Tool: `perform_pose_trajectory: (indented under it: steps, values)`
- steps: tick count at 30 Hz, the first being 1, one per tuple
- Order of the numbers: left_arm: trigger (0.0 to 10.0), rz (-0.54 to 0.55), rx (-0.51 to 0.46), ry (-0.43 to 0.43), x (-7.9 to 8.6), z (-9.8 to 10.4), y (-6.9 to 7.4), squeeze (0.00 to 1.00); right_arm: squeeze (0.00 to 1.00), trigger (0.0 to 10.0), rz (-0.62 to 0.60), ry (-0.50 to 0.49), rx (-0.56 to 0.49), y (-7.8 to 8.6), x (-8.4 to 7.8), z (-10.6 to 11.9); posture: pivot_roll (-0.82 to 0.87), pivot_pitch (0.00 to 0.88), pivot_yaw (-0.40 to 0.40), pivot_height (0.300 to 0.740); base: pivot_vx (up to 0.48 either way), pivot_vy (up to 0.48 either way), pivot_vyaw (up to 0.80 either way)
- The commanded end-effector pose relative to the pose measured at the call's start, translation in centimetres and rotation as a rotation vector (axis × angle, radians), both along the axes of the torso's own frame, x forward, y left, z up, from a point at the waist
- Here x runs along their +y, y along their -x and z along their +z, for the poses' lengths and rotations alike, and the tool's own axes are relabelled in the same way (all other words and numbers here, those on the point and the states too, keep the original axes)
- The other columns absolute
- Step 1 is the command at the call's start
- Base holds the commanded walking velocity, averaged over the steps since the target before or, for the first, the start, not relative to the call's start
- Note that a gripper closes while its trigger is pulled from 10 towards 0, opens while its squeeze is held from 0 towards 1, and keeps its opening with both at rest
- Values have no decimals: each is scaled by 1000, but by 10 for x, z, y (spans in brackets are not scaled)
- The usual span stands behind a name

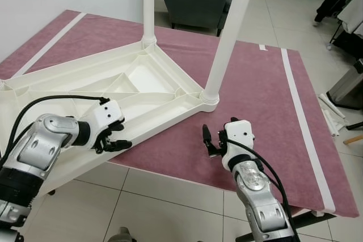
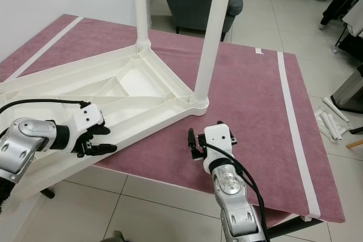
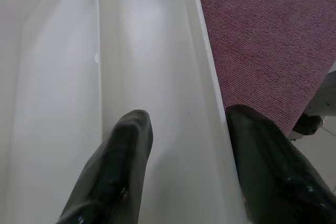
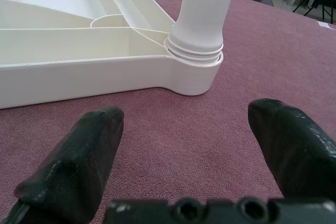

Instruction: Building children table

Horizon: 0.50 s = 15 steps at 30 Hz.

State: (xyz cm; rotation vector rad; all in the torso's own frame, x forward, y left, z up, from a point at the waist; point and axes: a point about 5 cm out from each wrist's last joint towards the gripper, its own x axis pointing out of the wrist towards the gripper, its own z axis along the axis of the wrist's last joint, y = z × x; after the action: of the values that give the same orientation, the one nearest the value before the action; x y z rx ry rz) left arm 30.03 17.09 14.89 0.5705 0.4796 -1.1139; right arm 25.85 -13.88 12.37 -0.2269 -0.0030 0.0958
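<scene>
Left claw astride tabletop rim (fingers apart)

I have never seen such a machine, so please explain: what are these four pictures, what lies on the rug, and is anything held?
It is a humanoid robot with two silver arms. Two pictures come from its head cameras, two from its wrist cameras. On the pink rug lies a white plastic table top, upside down, with two legs screwed in, pointing up. The left gripper has its black fingers on either side of the top's rim; whether they squeeze it is unclear. The right gripper is open above the rug, near one leg, holding nothing.
</scene>
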Motion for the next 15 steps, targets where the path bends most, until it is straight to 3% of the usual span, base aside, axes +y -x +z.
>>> perform_pose_trajectory:
  steps: [1, 2, 3, 4, 6, 7, 8, 15]
  values:
    - [3765, 33, -25, -31, 5, 0, -6, 0, 0, 10000, -3, -3, 9, 3, 0, 0, 126, 37, 2, 740, 0, 0, 0]
    - [3765, 33, -25, -31, 5, 0, -6, 0, 0, 10000, -3, -3, 9, 3, 0, 0, 126, 37, 2, 740, 0, 0, 0]
    - [5255, 28, -38, -20, 5, 4, -7, 0, 0, 10000, -8, -3, 9, 4, -1, 0, 125, 37, 3, 740, 0, 0, 0]
    - [8235, 22, -44, -17, 6, 7, -8, 0, 0, 10000, -11, -3, 11, 4, -2, 0, 126, 38, 3, 740, 0, 0, 0]
    - [8235, 17, -47, -14, 6, 9, -9, 0, 0, 10000, -12, -4, 12, 5, -3, 0, 126, 38, 3, 740, 0, 0, 0]
    - [2902, 7, -47, -17, 6, 9, -7, 0, 0, 10000, -13, -3, 14, 5, -3, 0, 130, 37, 1, 740, 0, 0, 0]
    - [0, -9, -41, -24, 5, 6, -3, 0, 0, 10000, -11, -3, 17, 5, -2, 0, 130, 37, 1, 740, 0, 0, 0]
    - [0, -23, -45, -71, -4, -14, 6, 0, 0, 10000, 4, -1, 21, 3, 1, -1, 131, 35, -8, 740, 0, 0, 0]
